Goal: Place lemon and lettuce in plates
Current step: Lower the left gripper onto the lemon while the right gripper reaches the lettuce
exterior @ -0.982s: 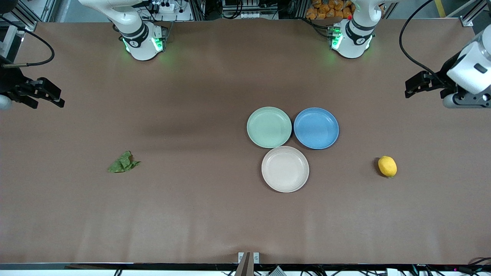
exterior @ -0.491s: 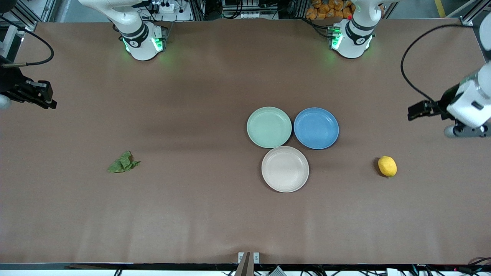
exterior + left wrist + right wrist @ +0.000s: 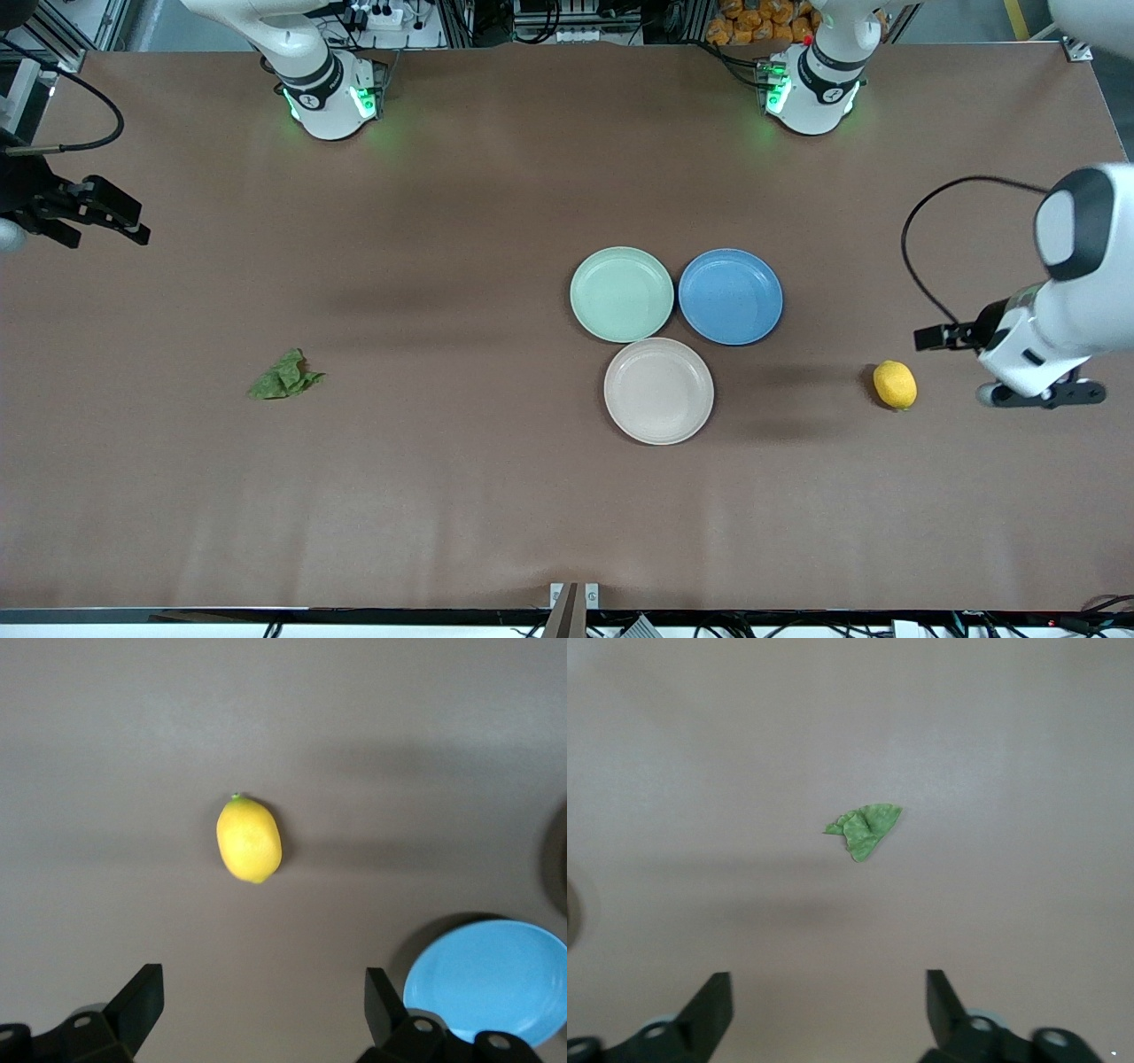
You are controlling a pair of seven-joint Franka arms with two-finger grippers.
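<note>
The yellow lemon (image 3: 895, 385) lies on the table toward the left arm's end; it also shows in the left wrist view (image 3: 249, 839). My left gripper (image 3: 932, 338) (image 3: 264, 1005) is open and empty, up in the air just beside the lemon. The dark green lettuce (image 3: 285, 376) lies toward the right arm's end and shows in the right wrist view (image 3: 864, 828). My right gripper (image 3: 124, 221) is open and empty, high over the table's edge at that end (image 3: 830, 1010). The mint plate (image 3: 622, 294) and the beige plate (image 3: 658, 390) sit mid-table, both empty.
A blue plate (image 3: 730, 296) sits beside the mint plate, on the side toward the lemon, touching it; its rim shows in the left wrist view (image 3: 487, 979). The beige plate is nearer the front camera than the other two. Brown tabletop (image 3: 461, 496) surrounds everything.
My left gripper has swung from the table's end toward the lemon and now hangs beside it. My right gripper has shifted only slightly. Lemon, lettuce and plates have not moved.
</note>
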